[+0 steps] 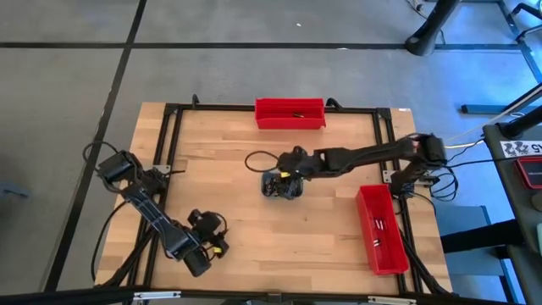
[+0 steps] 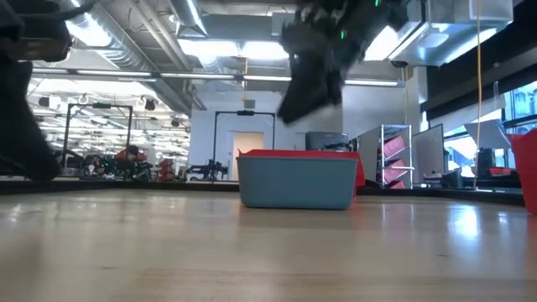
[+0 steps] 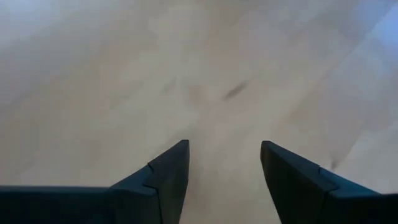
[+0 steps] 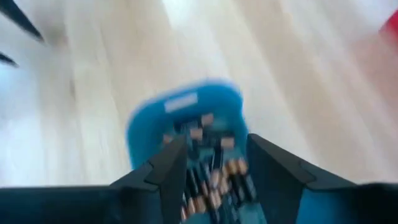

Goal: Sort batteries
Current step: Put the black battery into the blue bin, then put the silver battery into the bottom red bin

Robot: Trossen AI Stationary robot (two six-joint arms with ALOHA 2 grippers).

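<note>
The batteries [image 4: 214, 183] are several tiny dark cylinders with copper ends, piled in a small grey-blue tray [image 1: 282, 185] [image 2: 295, 179] [image 4: 183, 106] that stands on the middle of the table. My right gripper [image 1: 288, 172] [image 2: 294, 105] [image 4: 214, 163] hangs open just above the tray, its fingers over the pile and clear of it in the low view. My left gripper [image 1: 201, 261] [image 3: 224, 168] waits open over bare wood near the table's near left corner.
A long red bin [image 1: 290, 113] [image 2: 298, 153] sits at the far edge with a battery in it. A second red bin [image 1: 381, 229] lies along the right edge with a few batteries inside. A black frame [image 1: 169, 135] borders the wooden table.
</note>
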